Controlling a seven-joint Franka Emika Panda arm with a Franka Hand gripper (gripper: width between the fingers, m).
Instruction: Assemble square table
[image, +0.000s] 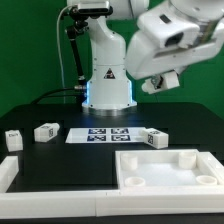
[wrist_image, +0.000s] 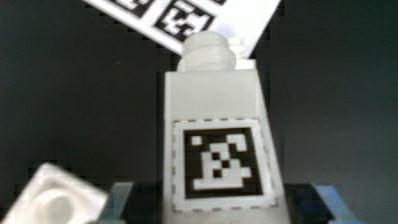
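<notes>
My gripper is shut on a white table leg. The leg's black-and-white tag faces the wrist camera and its rounded screw end points away from it. The grey fingers sit on both sides of the leg. A corner of the square tabletop panel with a round hole shows beside the leg. In the exterior view the gripper hangs high above the table, and the held leg can be made out there. The tabletop panel lies flat at the front right.
The marker board lies mid-table in front of the robot base; it also shows in the wrist view. Three loose tagged legs lie on the black mat: one, another, a third. Plain white bars border the front and left.
</notes>
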